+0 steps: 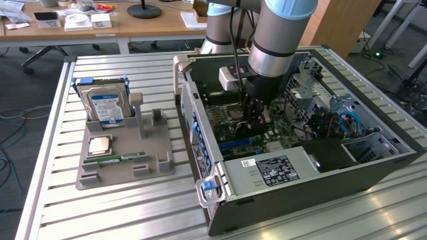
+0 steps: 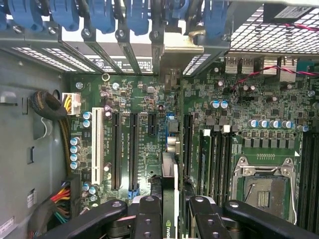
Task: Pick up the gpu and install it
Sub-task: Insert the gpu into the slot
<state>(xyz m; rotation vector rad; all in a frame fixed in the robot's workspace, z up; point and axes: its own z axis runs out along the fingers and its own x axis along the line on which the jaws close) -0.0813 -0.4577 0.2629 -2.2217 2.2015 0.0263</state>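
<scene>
Between the black fingers [image 2: 149, 216] of the gripper [image 2: 174, 211], the gpu [image 2: 170, 184] stood on edge, a thin card clamped from both sides by jaws closed partway onto it. It hung inside the open computer case [image 1: 373, 165], low over the green motherboard [image 2: 149, 99]. Its lower edge was lined up near the long black expansion slots [image 2: 115, 149]; whether it touched the board could not be told. A white slot [image 2: 97, 144] lay beyond those, and a bundle of coloured wires [image 2: 57, 206] ran along the case wall. On the card's other side sat the memory slots [image 2: 214, 159] and the open processor socket [image 2: 263, 189]. Blue latches [image 2: 134, 15] lined the case's rear edge ahead of the card.

In the exterior view the arm [image 1: 277, 35] reached straight down into the case, near the labelled power supply [image 1: 280, 169]. On the slatted table [image 1: 133, 210], well apart toward the exterior view's left, a grey holder [image 1: 113, 175] carried an upright hard drive [image 1: 107, 102], a processor chip [image 1: 100, 145] lying flat and a green memory stick [image 1: 123, 158]. Wooden desks [image 1: 153, 22] stood beyond.
</scene>
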